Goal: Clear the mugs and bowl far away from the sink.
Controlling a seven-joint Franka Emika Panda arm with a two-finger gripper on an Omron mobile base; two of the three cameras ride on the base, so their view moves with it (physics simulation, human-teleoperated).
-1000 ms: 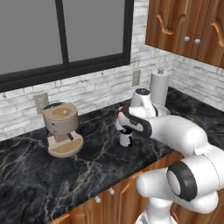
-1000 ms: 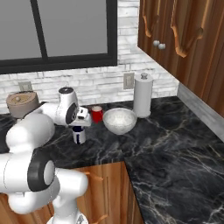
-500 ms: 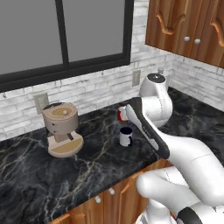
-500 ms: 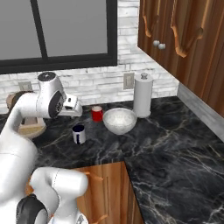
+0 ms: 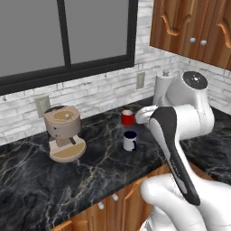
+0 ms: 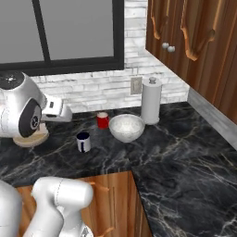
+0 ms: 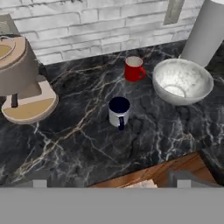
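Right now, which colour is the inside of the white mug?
Dark navy; the hand view shows the white mug best.

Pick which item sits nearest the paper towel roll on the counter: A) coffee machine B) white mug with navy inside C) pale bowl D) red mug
C: the pale bowl sits right beside the paper towel roll, while the red mug, the white mug and the coffee machine all lie farther off toward the other side.
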